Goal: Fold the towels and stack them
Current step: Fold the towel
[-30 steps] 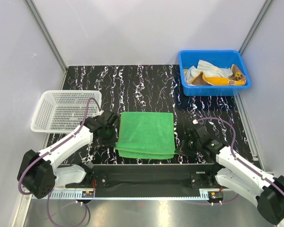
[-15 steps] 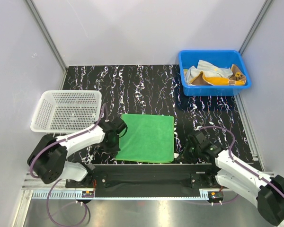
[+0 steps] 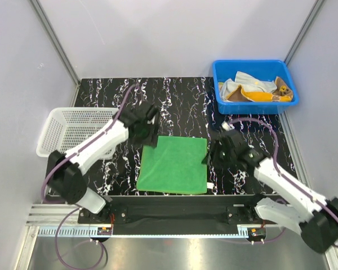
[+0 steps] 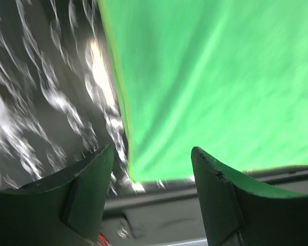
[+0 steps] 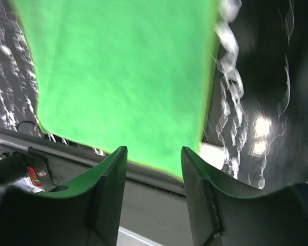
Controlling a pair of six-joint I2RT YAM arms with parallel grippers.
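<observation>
A plain green towel (image 3: 173, 164) lies folded flat near the front of the black marbled table. My left gripper (image 3: 149, 133) hovers over its far left corner, open and holding nothing. The right gripper (image 3: 212, 154) hangs at the towel's right edge, also open and holding nothing. The left wrist view shows the green towel (image 4: 210, 82) beyond my open left gripper (image 4: 154, 164), with its near left corner between the fingertips. From the right wrist, the green towel (image 5: 123, 77) lies past the open right gripper (image 5: 154, 159). More towels, one orange-yellow (image 3: 259, 96) and one pale (image 3: 245, 83), lie crumpled in the blue bin.
The blue bin (image 3: 253, 107) stands at the back right corner. A white mesh basket (image 3: 81, 110) sits at the left edge of the table. A black rail (image 3: 174, 203) runs along the front edge, just behind the arm bases.
Both grippers were shut low at the towel's near corners; both have opened and risen away toward the far side. The green towel now lies released, its layered near edge flattened.
</observation>
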